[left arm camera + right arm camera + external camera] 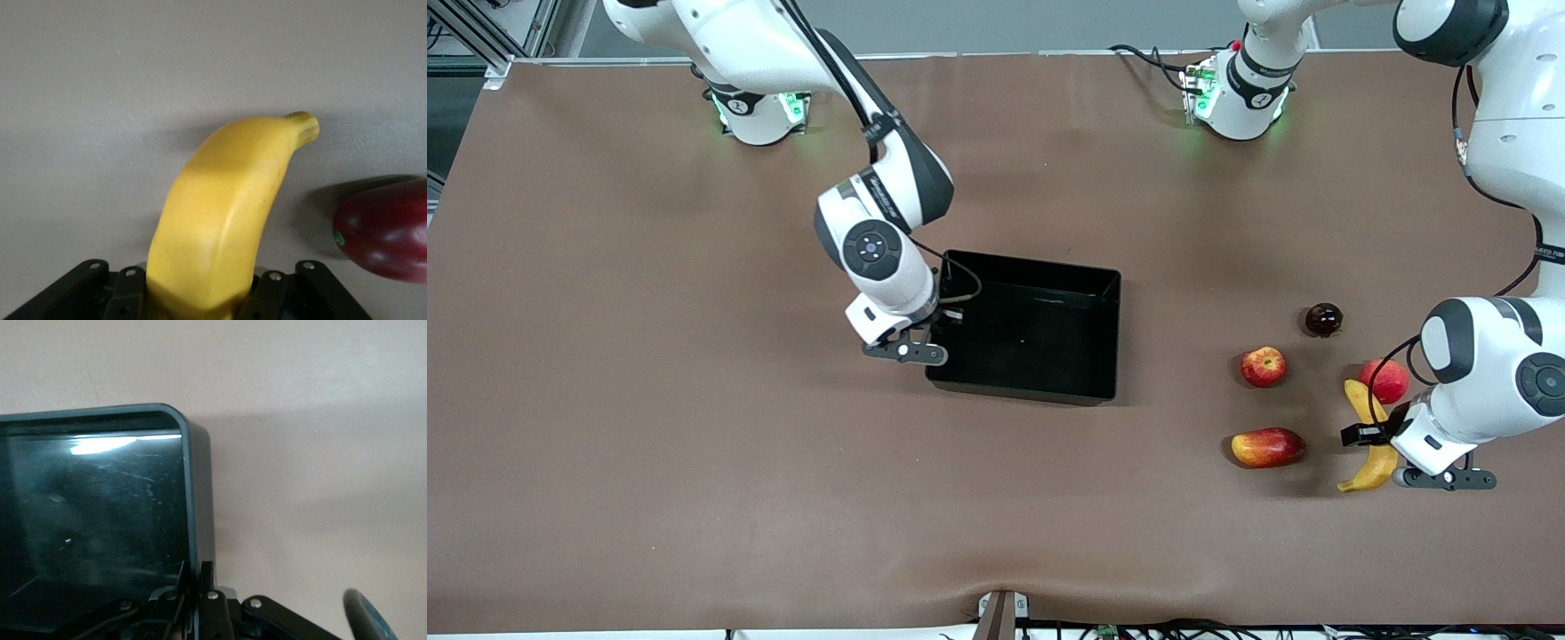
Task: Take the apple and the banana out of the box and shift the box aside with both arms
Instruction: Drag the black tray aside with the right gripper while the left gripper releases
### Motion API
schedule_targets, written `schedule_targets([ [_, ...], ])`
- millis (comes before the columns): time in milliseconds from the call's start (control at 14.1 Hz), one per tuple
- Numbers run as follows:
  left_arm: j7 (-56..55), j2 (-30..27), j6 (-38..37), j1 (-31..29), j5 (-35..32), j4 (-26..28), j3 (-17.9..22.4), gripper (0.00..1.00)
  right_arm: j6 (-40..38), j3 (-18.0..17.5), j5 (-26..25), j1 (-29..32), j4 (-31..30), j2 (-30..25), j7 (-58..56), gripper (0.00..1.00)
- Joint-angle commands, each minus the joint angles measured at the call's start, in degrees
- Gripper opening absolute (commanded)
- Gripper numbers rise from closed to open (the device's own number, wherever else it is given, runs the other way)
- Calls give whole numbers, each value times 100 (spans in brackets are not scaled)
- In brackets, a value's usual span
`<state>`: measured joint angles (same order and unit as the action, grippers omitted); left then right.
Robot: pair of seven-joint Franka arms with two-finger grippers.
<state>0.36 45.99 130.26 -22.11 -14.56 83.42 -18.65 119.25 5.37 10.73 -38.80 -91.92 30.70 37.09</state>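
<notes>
The glossy black box [1040,378] sits mid-table. My right gripper [941,313] is shut on its wall at the right arm's end; in the right wrist view the fingers [207,580] pinch the box rim [199,520]. The yellow banana [1375,462] lies toward the left arm's end. My left gripper [1375,434] is shut on the banana's middle, and the left wrist view shows the banana [227,213] between the jaws. The small red apple [1264,366] with yellow streaks sits on the table between the box and the banana.
An oblong red-and-yellow mango-like fruit [1267,446] lies nearer the front camera than the apple; it shows in the left wrist view [387,230]. A pinkish-red round fruit [1384,380] touches the banana's end. A dark round fruit [1323,319] lies farther back.
</notes>
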Motion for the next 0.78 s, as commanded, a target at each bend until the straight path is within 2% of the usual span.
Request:
schedule_targets([
  [0,114,199,-9,-31,515,-124,-33,0,-683,-36,-106,424,104,-616,53,0],
  [284,123,428,403,-66,524,-124,-33,0,-1009,-36,-106,1293,60,-1143,-587,0],
  [354,114,472,500,-66,524,-124,-33,6,-1122,-36,-106,1574,34,-1214,-850,0],
  [496,96,525,614,-57,533,-133,-33,100,-1342,-36,-106,2145,25,-1320,-1456,0],
  [709,105,516,694,-66,507,-133,-33,100,-1413,-36,-97,3033,-45,-1329,-2633,0],
])
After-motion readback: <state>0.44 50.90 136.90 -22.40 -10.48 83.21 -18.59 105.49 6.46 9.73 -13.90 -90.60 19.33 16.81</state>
